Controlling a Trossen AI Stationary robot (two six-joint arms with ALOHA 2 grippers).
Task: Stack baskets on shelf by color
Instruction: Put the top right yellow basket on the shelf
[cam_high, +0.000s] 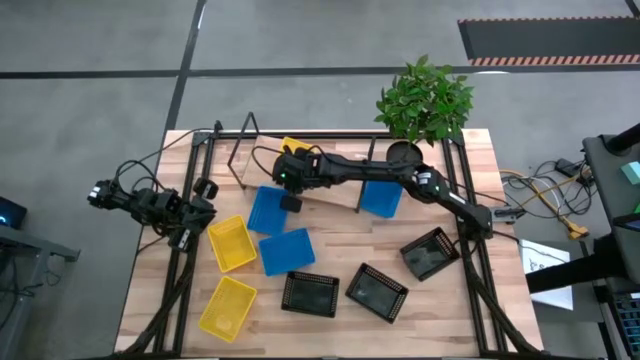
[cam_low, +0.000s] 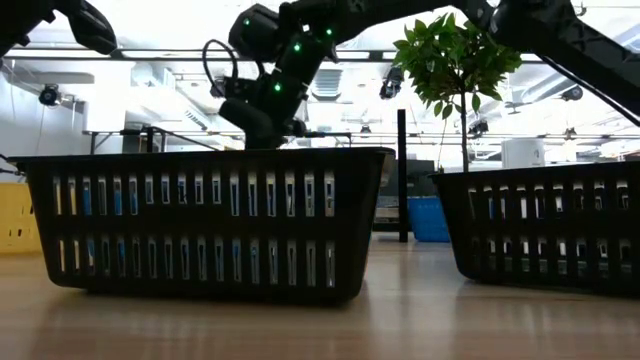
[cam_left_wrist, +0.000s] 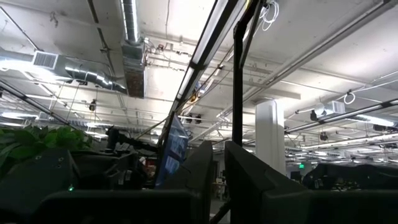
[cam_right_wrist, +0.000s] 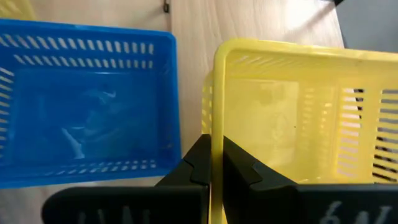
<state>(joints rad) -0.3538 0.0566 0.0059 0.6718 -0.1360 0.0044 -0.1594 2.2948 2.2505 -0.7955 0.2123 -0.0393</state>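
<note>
Honestly nothing readable anywhere here. No labels, brand names or numbers on the baskets or the tabletop, the white markings on the right gripper are partly cut off, and the signs way back in the room are too small to make out.

A yellow mesh-sided plastic basket (cam_right_wrist: 298, 118) sits beside a blue mesh-sided plastic basket (cam_right_wrist: 87, 102) on the light wooden tabletop (cam_right_wrist: 186, 25).
</note>
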